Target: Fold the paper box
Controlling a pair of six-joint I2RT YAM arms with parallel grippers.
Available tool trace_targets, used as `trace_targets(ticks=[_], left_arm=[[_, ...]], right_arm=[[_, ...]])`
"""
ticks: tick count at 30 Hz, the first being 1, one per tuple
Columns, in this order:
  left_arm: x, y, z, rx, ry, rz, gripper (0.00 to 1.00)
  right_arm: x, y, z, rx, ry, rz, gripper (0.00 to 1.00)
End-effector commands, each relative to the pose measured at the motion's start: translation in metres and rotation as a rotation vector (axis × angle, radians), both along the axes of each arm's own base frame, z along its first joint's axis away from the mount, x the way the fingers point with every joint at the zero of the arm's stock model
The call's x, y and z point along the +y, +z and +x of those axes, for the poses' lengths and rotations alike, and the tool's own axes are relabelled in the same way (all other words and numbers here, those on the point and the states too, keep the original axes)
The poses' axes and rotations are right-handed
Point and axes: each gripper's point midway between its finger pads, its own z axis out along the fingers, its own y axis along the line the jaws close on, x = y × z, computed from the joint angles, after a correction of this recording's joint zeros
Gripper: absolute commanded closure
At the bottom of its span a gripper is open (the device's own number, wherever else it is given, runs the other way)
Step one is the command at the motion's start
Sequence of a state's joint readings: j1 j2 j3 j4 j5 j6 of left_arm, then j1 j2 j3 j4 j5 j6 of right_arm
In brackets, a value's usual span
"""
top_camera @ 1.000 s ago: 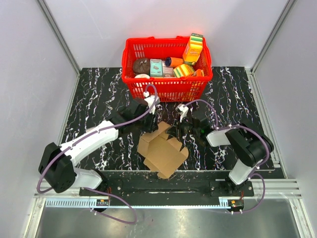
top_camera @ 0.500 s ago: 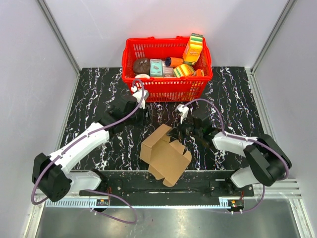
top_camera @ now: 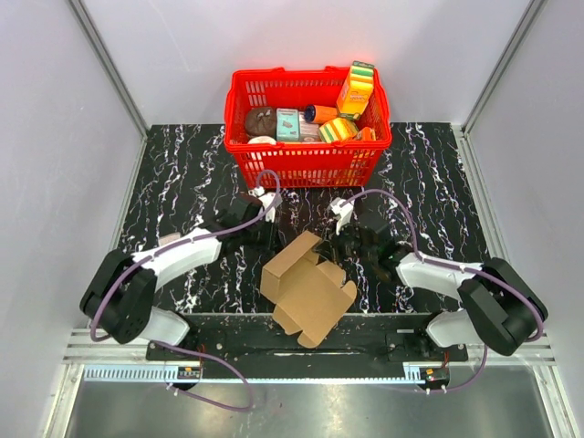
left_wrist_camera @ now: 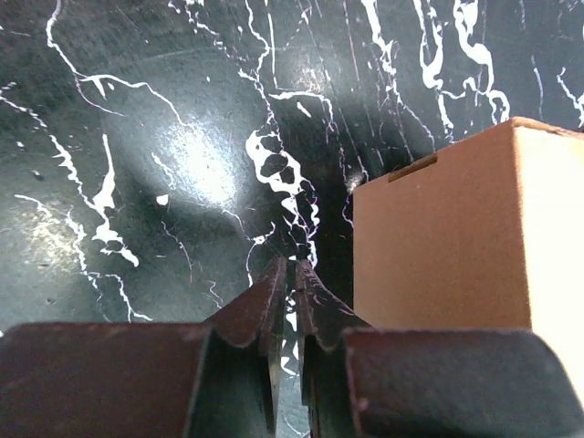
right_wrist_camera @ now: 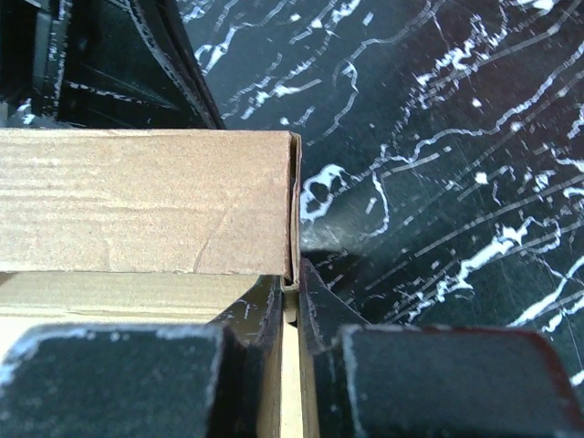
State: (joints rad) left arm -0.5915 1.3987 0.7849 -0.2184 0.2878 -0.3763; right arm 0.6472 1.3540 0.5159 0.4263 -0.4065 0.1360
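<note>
Paper box [top_camera: 310, 288] edge sits pinched in right tool [right_wrist_camera: 290, 277].

The brown cardboard paper box [left_wrist_camera: 438, 228] runs off the right edge of the left wrist view and off the left and bottom edges of the right wrist view, so neither shows its whole shape. The left jaws and the right jaws are each cut by the lower edge of their own view. From above, the right jaws' tips are lost against the dark marbled table [top_camera: 182, 164] where they meet the box. In the red plastic mesh basket [top_camera: 306, 166] at the table's far edge, the print on the colourful packages [top_camera: 354, 89] is too small to read.
</note>
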Motion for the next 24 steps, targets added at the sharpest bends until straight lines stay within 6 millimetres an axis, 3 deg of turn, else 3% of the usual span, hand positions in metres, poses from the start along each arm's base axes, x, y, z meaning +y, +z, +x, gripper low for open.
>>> trace_targets(ticks=[1,5,13,18,24], left_arm=[[-0.021,0.004,0.013,-0.063,-0.028,-0.102,0.87],[-0.018,-0.012,0.016,-0.067,-0.001,-0.091,0.89],[-0.012,-0.014,0.032,-0.161,0.106,-0.133,0.89],[-0.006,-0.033,0.038,-0.175,0.118,-0.076,0.9],[-0.016,-0.046,0.042,-0.165,0.088,-0.092,0.91]], right_arm=[[-0.002,0.002,0.013,-0.097,-0.07,0.021,1.0],[0.0,-0.005,0.013,-0.132,-0.074,0.003,1.0],[0.006,-0.017,0.011,-0.214,-0.111,-0.112,1.0],[0.004,-0.03,0.01,-0.277,-0.141,-0.15,1.0],[0.005,-0.044,0.011,-0.327,-0.163,-0.124,0.98]])
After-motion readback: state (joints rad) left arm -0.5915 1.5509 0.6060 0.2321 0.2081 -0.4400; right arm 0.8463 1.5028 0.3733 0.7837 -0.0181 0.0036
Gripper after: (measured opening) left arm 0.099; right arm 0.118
